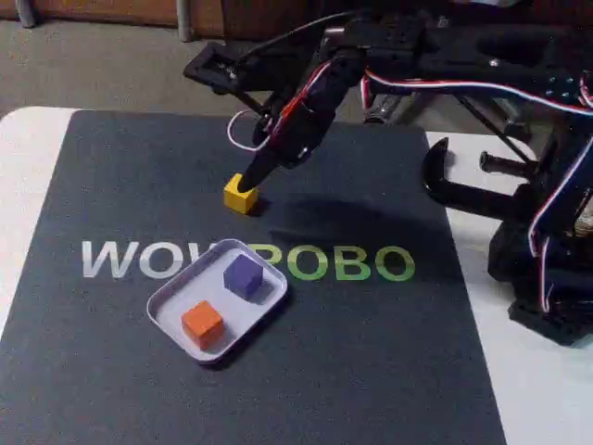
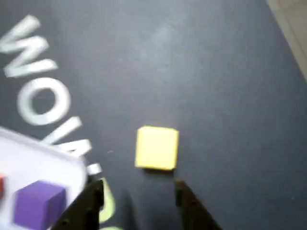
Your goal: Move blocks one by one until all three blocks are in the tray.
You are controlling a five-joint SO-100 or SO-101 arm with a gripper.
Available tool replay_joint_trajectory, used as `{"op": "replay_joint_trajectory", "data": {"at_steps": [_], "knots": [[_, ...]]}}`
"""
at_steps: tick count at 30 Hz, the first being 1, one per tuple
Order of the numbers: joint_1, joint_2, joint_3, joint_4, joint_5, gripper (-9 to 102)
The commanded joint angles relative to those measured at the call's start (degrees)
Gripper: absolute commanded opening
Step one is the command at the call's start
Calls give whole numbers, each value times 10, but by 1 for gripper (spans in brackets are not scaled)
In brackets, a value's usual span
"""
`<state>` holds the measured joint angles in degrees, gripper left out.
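So the arm is reaching down over the dark mat point(image 1: 371, 352) and the gripper point(image 1: 252, 181) is right at the yellow block point(image 1: 240, 196), which sits on the mat just above the "WOWROBO" lettering point(image 1: 343, 263) in the fixed view. From that angle the fingertips look like they're touching the top of the block or just behind it, hard to say which.

The wrist view is clearer: the gripper point(image 2: 139, 194) has its two dark fingers spread apart, with a gap clearly wider than the yellow block point(image 2: 157, 147), and the block sits just beyond the tips, not between them. So it's open and holding nothing.

The tray point(image 1: 162, 298) is lower on the mat, near the block but apart from it, turned at an angle and covering part of the lettering. The purple block point(image 1: 243, 274) and the orange block point(image 1: 202, 324) are both inside it, side by side with a little gap. In the wrist view the tray's corner point(image 2: 48, 151) and the purple block point(image 2: 38, 201) show at lower left.
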<state>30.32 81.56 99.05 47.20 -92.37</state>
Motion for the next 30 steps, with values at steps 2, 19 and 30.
{"op": "replay_joint_trajectory", "data": {"at_steps": [2,19,30], "knots": [[4,-4,-32,-10,-4,16],[27,-68,-33,-78,-25,16],[18,-79,-33,-82,-30,16]]}}
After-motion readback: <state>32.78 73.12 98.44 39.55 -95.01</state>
